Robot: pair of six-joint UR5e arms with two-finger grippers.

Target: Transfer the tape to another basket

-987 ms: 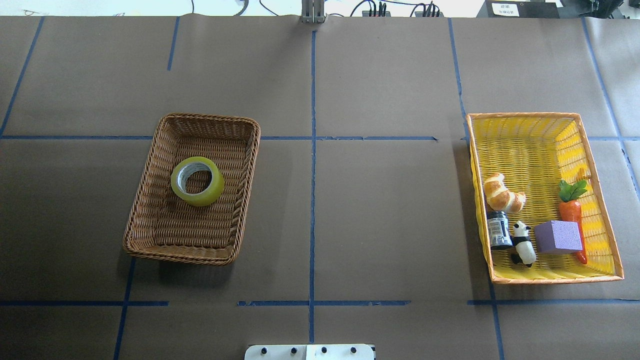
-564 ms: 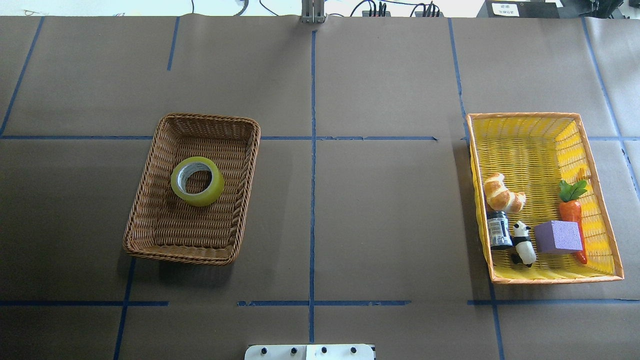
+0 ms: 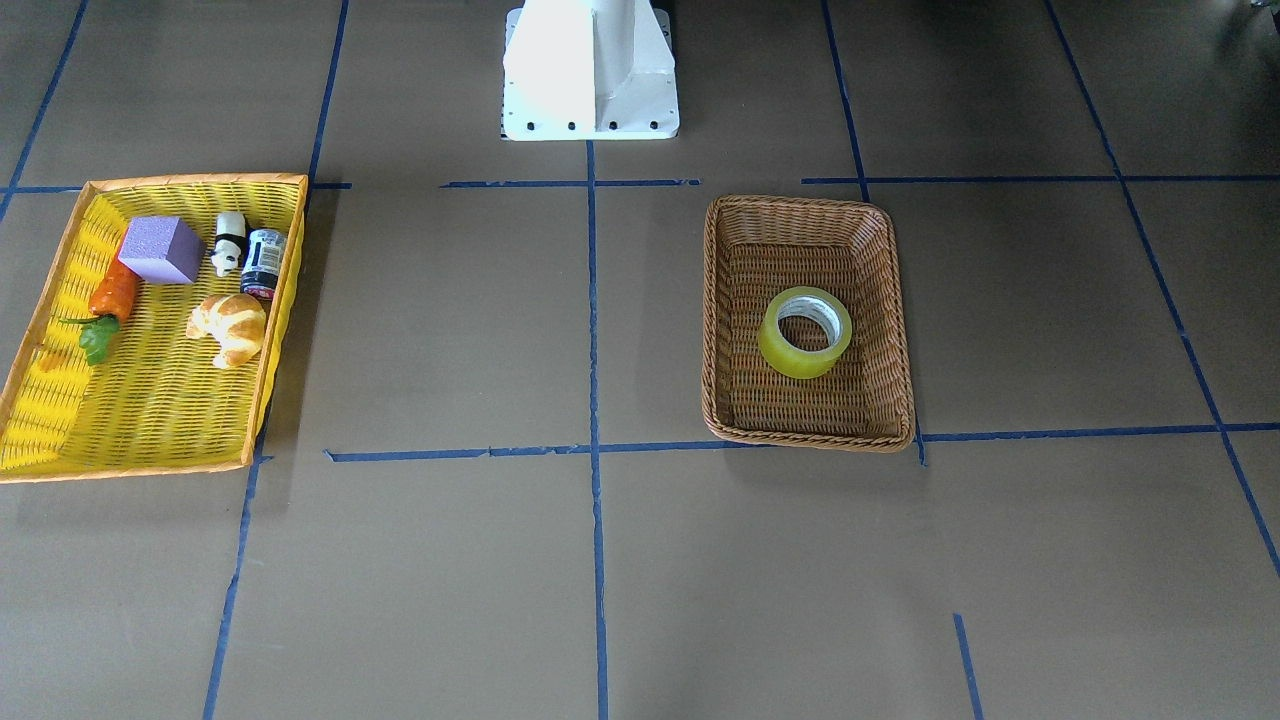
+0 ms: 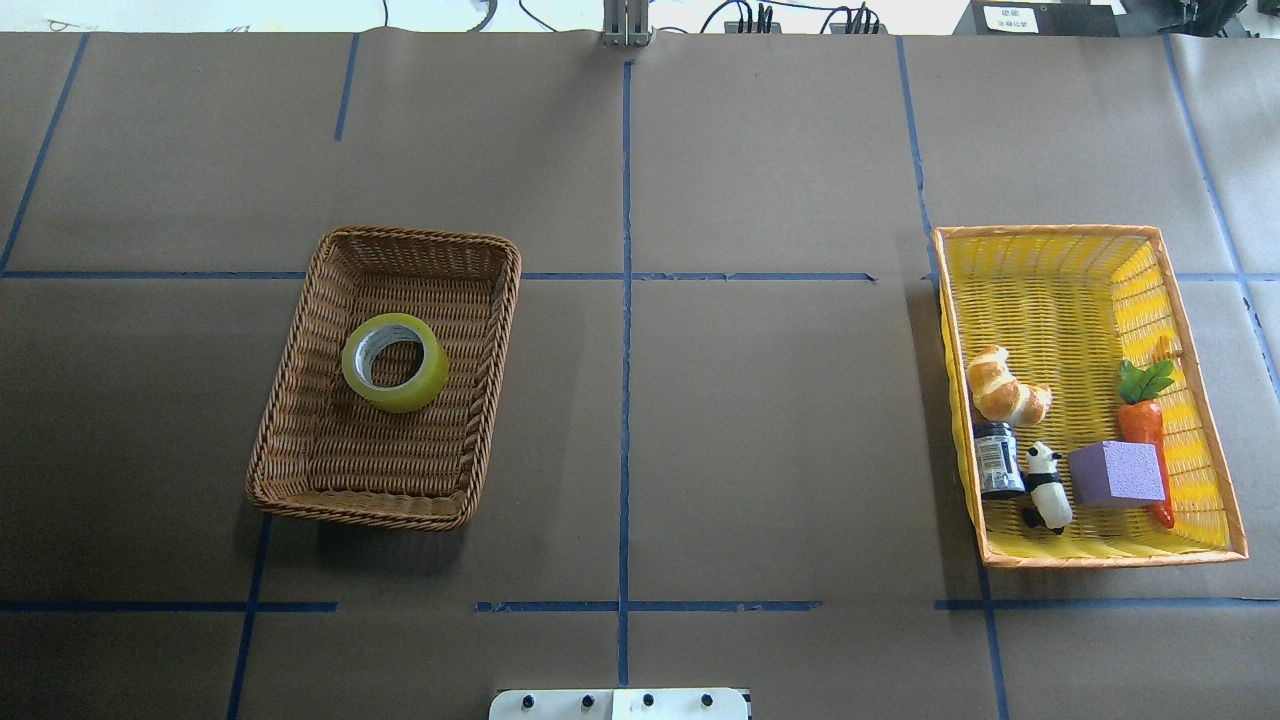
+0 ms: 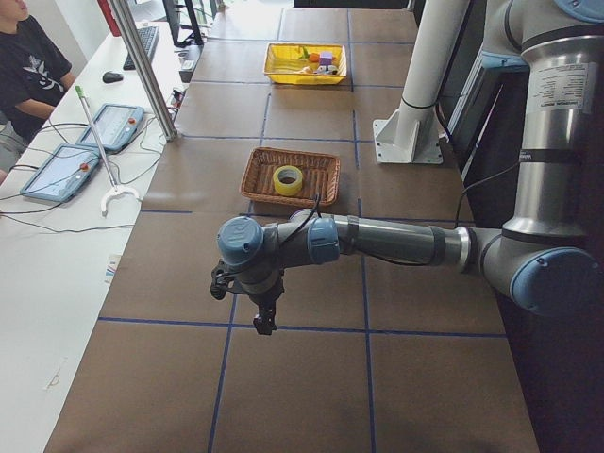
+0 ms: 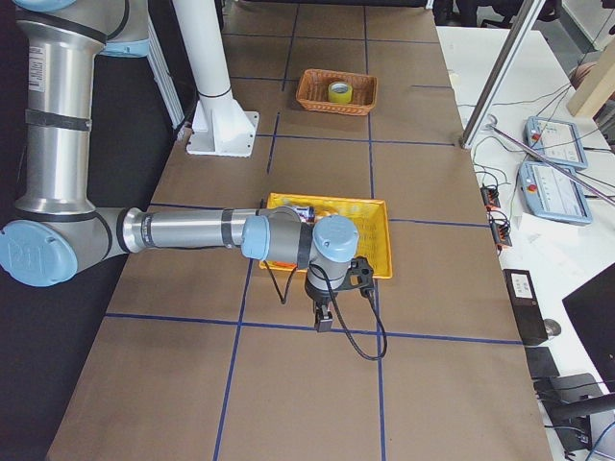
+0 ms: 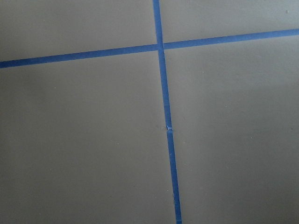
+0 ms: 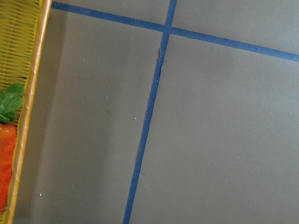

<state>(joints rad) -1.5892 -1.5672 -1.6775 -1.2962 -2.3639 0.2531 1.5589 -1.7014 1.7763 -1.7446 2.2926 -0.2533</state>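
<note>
Counter [image 4: 760, 420]: brown paper cover, divided by blue lines [image 4: 625, 400].

Left arm [image 5: 377, 241]: stretched low over the counter's end on the robot's left, well apart from both baskets. Left jaws point down above a crossing of the lines. Seen in the side view only, so I cannot tell whether they are spread or pressed together.

Right arm [image 6: 183, 230]: stretched low at the opposite end, wrist just beyond the yellow basket's outer side. Right jaws point down near a line. Their state likewise cannot be told.

Yellow basket [image 4: 1050, 300]: orange-rimmed, on the robot's right. Contents are grouped at its end nearest the robot.

Basket [image 4: 505, 330]: brown wicker, on the robot's left.

Tape [image 4: 425, 385]: lies flat in the basket, near its middle, hole upward, clear of the walls.

Purple cube [image 4: 1115, 473]: in the yellow basket, beside the carrot [image 4: 1140, 420].

Croissant [image 4: 1005, 388]: against the inner side wall.

Black can [image 4: 997, 460]: just beside the croissant.

Panda figure [image 4: 1046, 487]: between can and cube.
</note>
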